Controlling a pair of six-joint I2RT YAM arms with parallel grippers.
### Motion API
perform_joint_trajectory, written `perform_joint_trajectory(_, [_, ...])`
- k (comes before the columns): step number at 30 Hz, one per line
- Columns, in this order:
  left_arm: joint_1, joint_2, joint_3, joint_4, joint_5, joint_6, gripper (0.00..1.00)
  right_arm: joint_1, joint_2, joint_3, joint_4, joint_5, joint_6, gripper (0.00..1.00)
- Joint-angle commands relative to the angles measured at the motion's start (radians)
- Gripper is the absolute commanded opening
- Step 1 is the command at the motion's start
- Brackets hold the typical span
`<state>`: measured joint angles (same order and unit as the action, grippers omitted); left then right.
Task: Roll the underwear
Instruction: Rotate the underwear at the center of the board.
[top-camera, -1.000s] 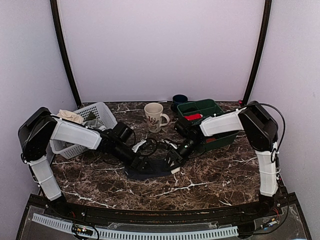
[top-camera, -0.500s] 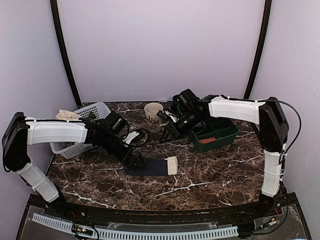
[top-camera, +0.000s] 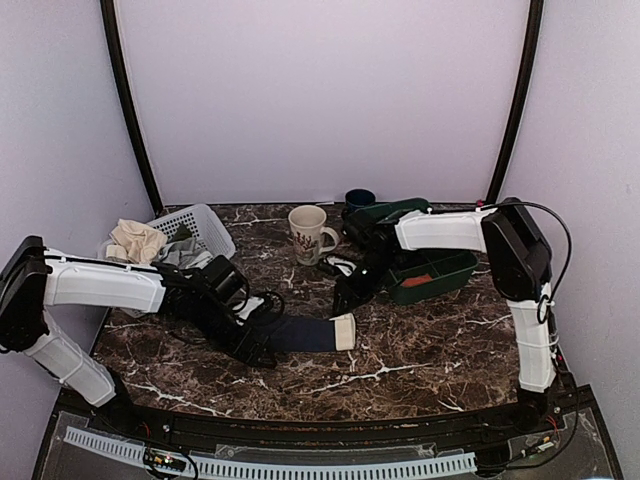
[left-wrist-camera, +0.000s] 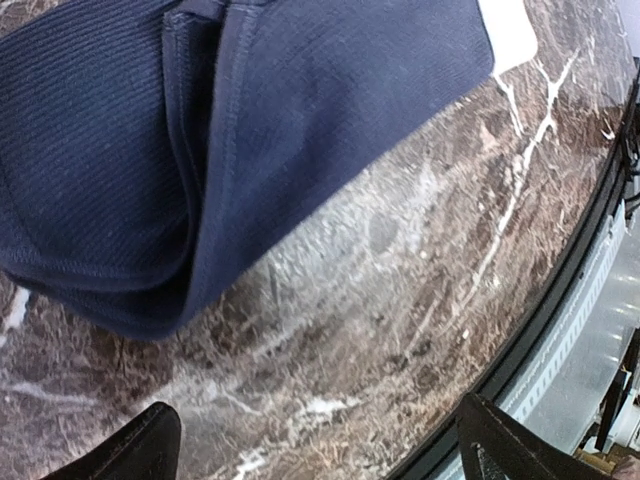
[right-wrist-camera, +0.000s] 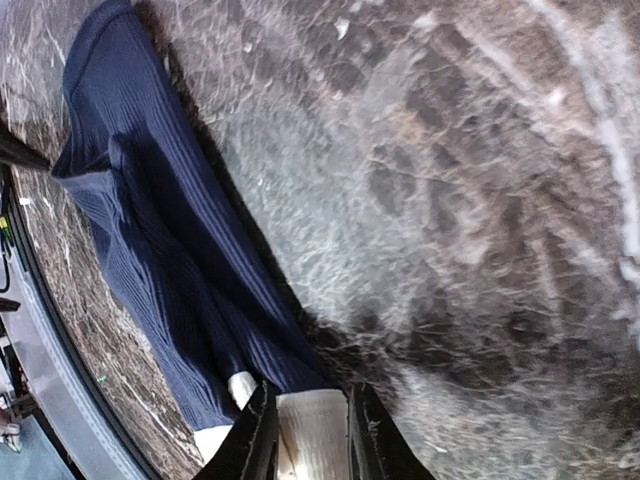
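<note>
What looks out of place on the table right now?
Nothing spilled or damaged. The underwear lies in a folded strip, but its layers gape unevenly at the end near the left gripper. A cream cloth lies over the basket rim.

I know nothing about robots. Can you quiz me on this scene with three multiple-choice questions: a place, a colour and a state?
1. The cream ceramic mug stands: A) between the white plastic basket and the green plastic bin; B) inside the basket; C) in the bin.
2. The band ending the folded navy-blue cloth underwear is: A) red; B) cream-white; C) green.
3. The left hand is: A) shut on the cloth; B) holding the mug; C) open, gripping nothing.
Answers: 1 A, the top view shows it between them; 2 B, a pale strip at one end; 3 C, its fingertips stand wide apart.
</note>
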<state>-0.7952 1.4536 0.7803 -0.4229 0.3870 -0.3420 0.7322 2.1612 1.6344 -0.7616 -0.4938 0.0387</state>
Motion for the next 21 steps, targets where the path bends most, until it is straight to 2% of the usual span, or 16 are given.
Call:
perform_joint_trajectory(1, [0.003, 0.068, 0.007, 0.078, -0.013, -0.011, 0.99, 0.037, -0.011, -0.067, -0.011, 0.013, -0.026, 0.25])
perform_joint_trajectory(8, [0.054, 0.183, 0.084, 0.188, 0.015, 0.025, 0.99, 0.057, -0.108, -0.284, 0.059, -0.001, -0.014, 0.24])
perform_joint_trajectory(13, [0.114, 0.259, 0.162, 0.222, 0.051, 0.09, 0.99, 0.119, -0.159, -0.403, 0.16, -0.093, 0.054, 0.24])
perform_joint_trajectory(17, [0.131, 0.347, 0.251, 0.202, 0.079, 0.155, 0.99, 0.186, -0.143, -0.425, 0.261, -0.156, 0.136, 0.24])
perform_joint_trajectory(21, [0.132, 0.387, 0.301, 0.196, 0.11, 0.19, 0.99, 0.202, -0.112, -0.396, 0.33, -0.181, 0.201, 0.25])
